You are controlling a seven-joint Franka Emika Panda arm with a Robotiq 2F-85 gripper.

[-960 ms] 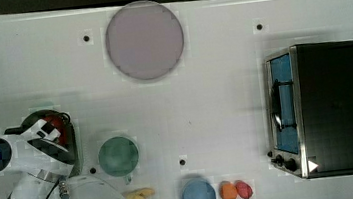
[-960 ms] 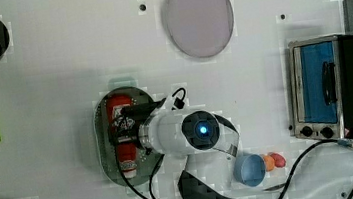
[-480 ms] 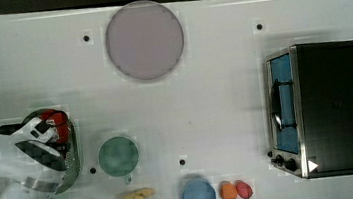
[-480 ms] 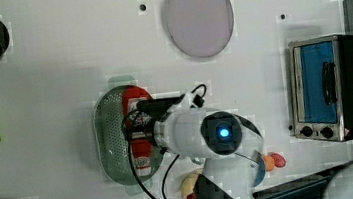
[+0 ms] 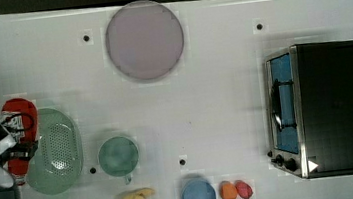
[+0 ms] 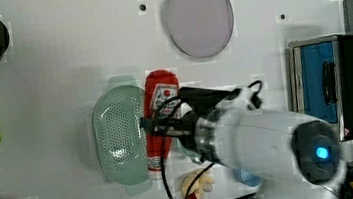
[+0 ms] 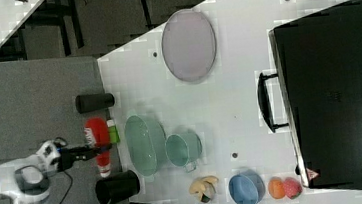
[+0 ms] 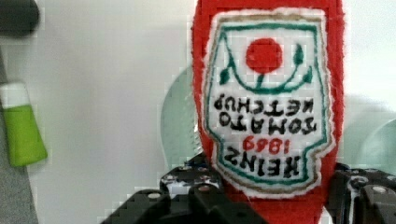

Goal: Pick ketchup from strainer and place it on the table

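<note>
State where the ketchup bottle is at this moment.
The ketchup is held in the hand, at the left rim of the strainer in the top view, lifted out of its bowl.

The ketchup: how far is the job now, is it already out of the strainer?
Done: the ketchup is lifted out; the strainer is empty in the left view.
In hand: the gripper is shut on the ketchup, holding it in the air; in the right view it hangs beside the strainer.
Left: lower it onto a bare part of the table and open the gripper.

Grey floor [image 7: 27,86] (speckled) — dim beyond.
</note>
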